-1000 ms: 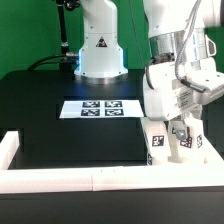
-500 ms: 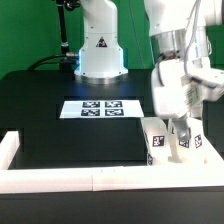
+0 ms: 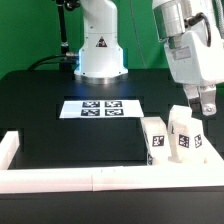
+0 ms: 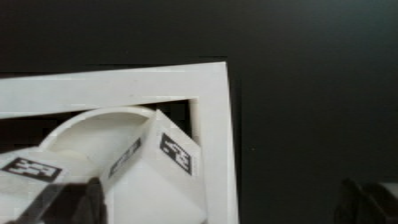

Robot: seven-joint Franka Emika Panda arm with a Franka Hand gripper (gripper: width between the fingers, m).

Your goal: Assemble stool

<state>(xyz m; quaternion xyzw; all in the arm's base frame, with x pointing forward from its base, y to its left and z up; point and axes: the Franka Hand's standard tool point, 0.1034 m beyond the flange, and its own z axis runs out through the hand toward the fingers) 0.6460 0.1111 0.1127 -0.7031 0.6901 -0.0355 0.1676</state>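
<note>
Surface: black table (image 3: 60,120) backed by a green backdrop, with the arm's white base at the upper centre of the exterior view.
Marker board: marker board (image 3: 100,108) lies flat mid-table, left of centre-right in the exterior view, carrying only its tags; it serves as a fixed reference, not a part.
Border rails: white rails (image 3: 70,178) run along the lower edge and lower left of the exterior view, likely to keep loose parts from sliding off.
Legs: two white tagged legs (image 3: 155,140) and (image 3: 181,133) stand upright side by side at the lower right, close against the rail corner.
Gripper: gripper (image 3: 201,104) hangs above and just right of the legs, holding nothing, apart from them; its jaws are parted.
Wrist view: looks down on a white tagged part (image 4: 107,150) tucked inside the rail corner (image 4: 217,130).
Seat: not visible in either view.
Judgement: legs seem parked together in the corner so they stay put and easy to find.
</note>
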